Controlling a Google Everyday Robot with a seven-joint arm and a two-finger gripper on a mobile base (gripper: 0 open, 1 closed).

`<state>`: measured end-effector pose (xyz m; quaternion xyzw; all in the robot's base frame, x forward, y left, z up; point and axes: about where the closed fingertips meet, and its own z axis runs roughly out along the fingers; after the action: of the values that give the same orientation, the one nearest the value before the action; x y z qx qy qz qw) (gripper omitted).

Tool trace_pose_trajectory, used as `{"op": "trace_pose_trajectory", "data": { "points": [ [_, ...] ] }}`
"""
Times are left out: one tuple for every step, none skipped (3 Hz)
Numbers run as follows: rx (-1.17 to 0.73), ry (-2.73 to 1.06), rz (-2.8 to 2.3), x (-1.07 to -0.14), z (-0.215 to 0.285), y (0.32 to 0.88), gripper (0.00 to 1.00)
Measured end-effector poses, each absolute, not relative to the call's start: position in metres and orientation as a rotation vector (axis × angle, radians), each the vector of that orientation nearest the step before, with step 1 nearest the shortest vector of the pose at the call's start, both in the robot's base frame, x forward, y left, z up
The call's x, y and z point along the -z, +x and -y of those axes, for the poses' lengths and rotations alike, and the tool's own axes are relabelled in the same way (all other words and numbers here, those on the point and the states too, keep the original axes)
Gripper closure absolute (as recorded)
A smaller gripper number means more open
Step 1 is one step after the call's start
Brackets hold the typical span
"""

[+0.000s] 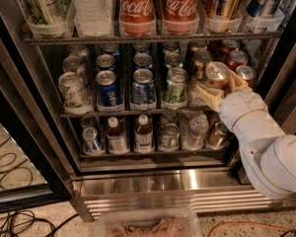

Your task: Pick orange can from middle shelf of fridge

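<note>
Filling most of the frame, the fridge (138, 186) shows a stainless-steel base, a dark interior and wire racks. It stands on a speckled floor, with black cables (10, 221) at the lower left and an orange cable (246, 227) at the lower right. A clear plastic container (145, 223) sits at the bottom centre. Coca-Cola and other drinks (136, 9) line the top rack.

The middle shelf (128, 113) carries lanes of cans. At its right end, right of centre in the frame, the gripper (219, 84) on the white arm (259, 137) reaches in. Its pale fingers (207, 97) are clamped on either side of the orange can (216, 73), which sits tilted between them, just left of the red cans (246, 73).
</note>
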<state>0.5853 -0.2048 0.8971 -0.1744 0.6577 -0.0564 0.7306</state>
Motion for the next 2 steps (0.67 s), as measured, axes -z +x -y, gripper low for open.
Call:
{"op": "trace_pose_trajectory", "data": {
  "points": [
    [0.064,-0.422,-1.488,-0.901,0.200,0.582,1.00],
    [-0.112,-0.522,-1.561,-0.900,0.147,0.579,1.00]
  ]
}}
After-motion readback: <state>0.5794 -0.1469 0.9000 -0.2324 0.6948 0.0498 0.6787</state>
